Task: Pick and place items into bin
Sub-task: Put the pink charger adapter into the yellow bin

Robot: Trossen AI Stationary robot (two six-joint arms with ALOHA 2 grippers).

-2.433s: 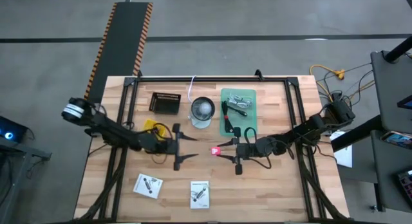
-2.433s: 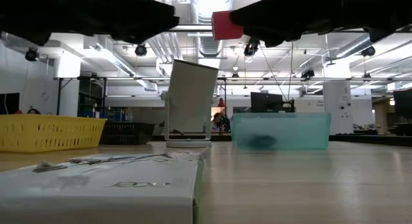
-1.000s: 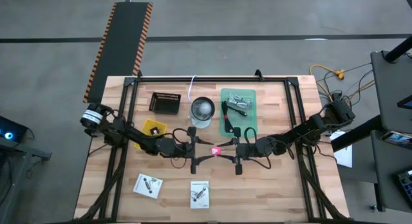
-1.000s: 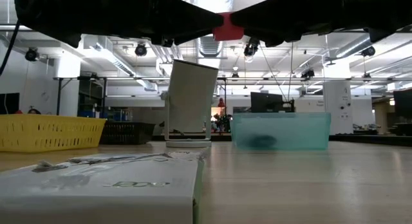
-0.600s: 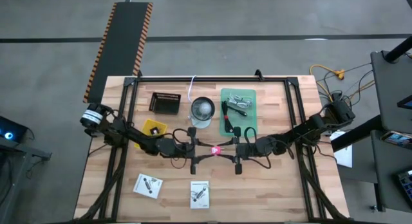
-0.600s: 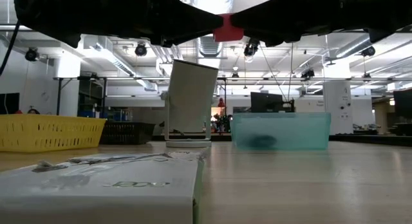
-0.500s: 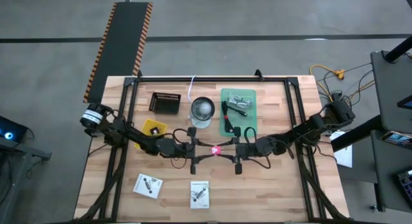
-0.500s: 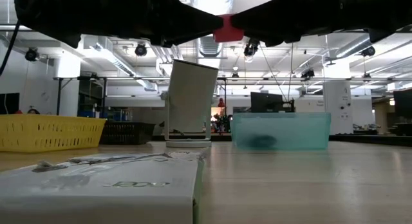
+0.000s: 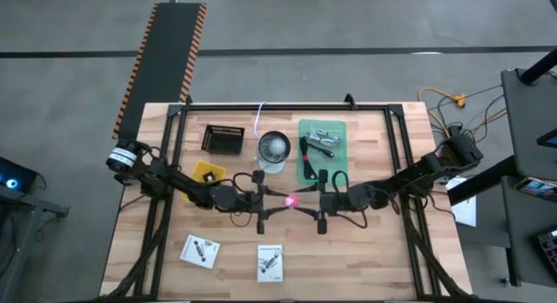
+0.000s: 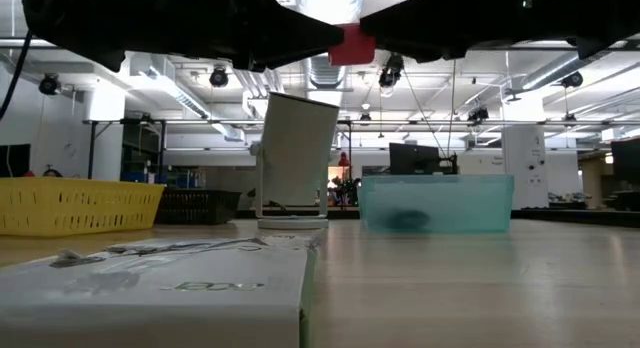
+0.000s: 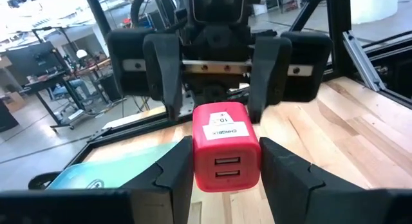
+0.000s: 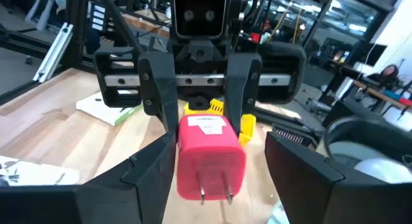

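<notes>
Right wrist view shows the left gripper (image 12: 201, 114) clamping the red charger (image 12: 209, 156), while the right gripper (image 12: 220, 179) stands wide around it.

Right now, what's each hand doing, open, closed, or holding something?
Left hand: closed on the red charger, held above the table.
Right hand: open, its fingers standing clear on both sides of the charger.

Two dark jointed arms, black cables attached.
</notes>
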